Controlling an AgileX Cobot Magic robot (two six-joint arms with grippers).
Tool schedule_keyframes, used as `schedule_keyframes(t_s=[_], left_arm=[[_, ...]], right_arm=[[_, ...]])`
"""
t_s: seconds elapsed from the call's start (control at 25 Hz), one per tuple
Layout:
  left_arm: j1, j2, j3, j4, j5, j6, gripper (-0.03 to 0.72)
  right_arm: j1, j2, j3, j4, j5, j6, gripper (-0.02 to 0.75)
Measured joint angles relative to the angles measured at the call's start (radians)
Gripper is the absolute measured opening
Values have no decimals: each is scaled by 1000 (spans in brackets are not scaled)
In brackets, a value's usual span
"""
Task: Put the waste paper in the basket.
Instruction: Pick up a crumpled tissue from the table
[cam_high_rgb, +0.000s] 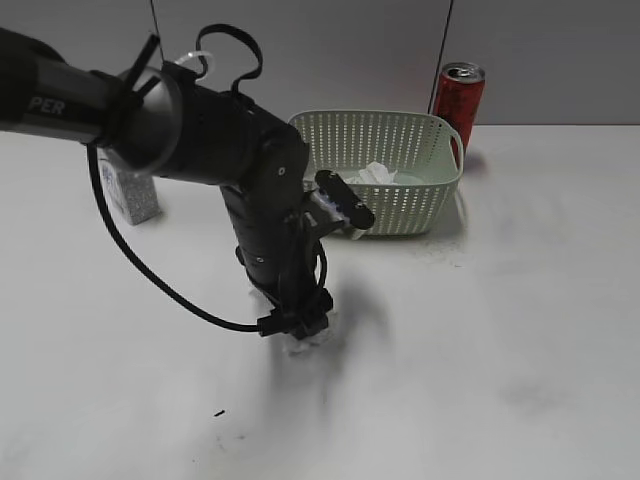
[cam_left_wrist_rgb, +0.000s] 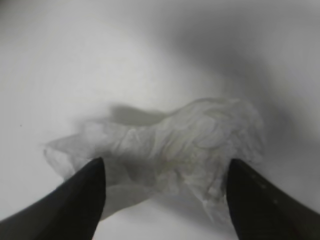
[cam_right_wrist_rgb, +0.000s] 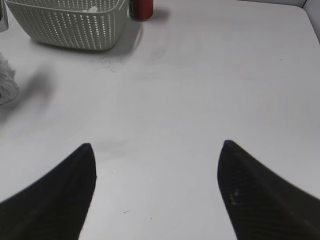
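Observation:
A crumpled white paper wad (cam_left_wrist_rgb: 172, 142) lies on the white table. In the exterior view only a bit of it (cam_high_rgb: 308, 346) shows under the left arm. My left gripper (cam_left_wrist_rgb: 165, 172) is open and low over the table, one jaw on each side of the wad (cam_high_rgb: 298, 325). The sage-green perforated basket (cam_high_rgb: 420, 200) stands at the back and holds more white paper (cam_high_rgb: 375, 175). My right gripper (cam_right_wrist_rgb: 157, 146) is open and empty above bare table. Its view shows the basket (cam_right_wrist_rgb: 70, 25) at top left and the wad (cam_right_wrist_rgb: 6, 80) at the left edge.
A red drink can (cam_high_rgb: 458, 95) stands just right of and behind the basket, and also shows in the right wrist view (cam_right_wrist_rgb: 141, 7). A white-and-blue carton (cam_high_rgb: 132, 195) stands at the back left, partly hidden by the left arm. The left arm's black cable hangs near the table.

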Motion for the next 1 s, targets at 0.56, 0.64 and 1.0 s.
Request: schedule_keyframes(t_s=[0.56, 0.64, 1.0], left_arm=[[0, 16, -2, -26, -10, 0, 59], [0, 15, -16, -22, 12, 0, 53], [0, -128, -232, 5, 109, 1, 50]], right_arm=[[0, 0, 0, 1, 0, 1, 573], [0, 0, 0, 1, 0, 1, 573], [0, 0, 0, 1, 1, 1, 573]])
